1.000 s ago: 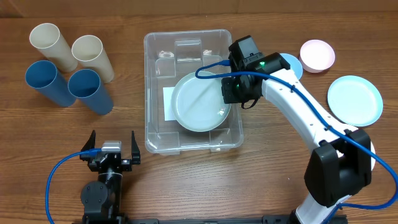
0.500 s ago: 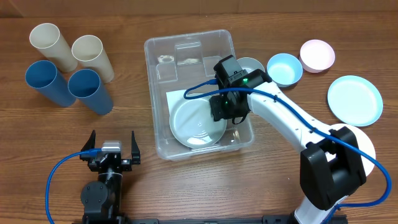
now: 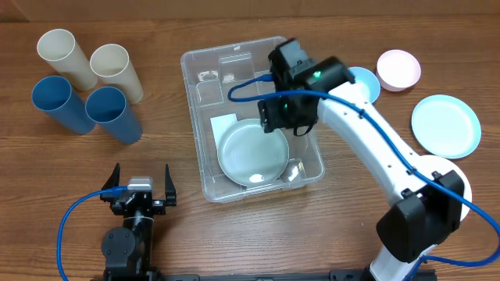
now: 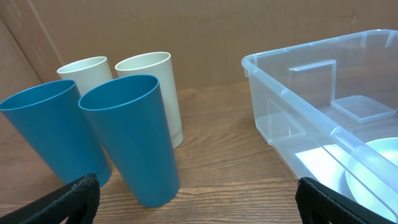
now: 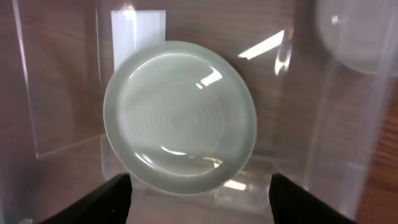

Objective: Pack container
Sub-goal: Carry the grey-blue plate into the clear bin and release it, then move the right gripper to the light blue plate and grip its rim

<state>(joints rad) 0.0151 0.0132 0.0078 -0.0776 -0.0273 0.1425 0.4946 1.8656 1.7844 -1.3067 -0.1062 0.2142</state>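
The container (image 3: 195, 117), a large clear plastic bin, sits mid-table, slightly turned. A pale green plate (image 3: 251, 154) lies flat on its bottom, partly over the white label (image 3: 225, 123). My right gripper (image 3: 285, 117) hovers above the bin's far half, open and holding nothing. In the right wrist view the plate (image 5: 180, 118) lies below the spread gripper (image 5: 202, 202), inside the container (image 5: 62, 74). My left gripper (image 3: 141, 181) rests open near the front left edge. Its wrist view shows the open gripper (image 4: 199, 202) and the container (image 4: 292, 99) at the right.
Two blue cups (image 3: 109, 113) and two cream cups (image 3: 113, 69) lie at the far left, also seen as blue cups (image 4: 130, 137) in the left wrist view. A blue bowl (image 3: 367, 78), a pink bowl (image 3: 398, 69) and a light blue plate (image 3: 445, 126) sit at the right.
My right gripper opened and let go of the green plate, which now lies flat in the container. The gripper lifted back toward the far side. The container shifted and turned slightly.
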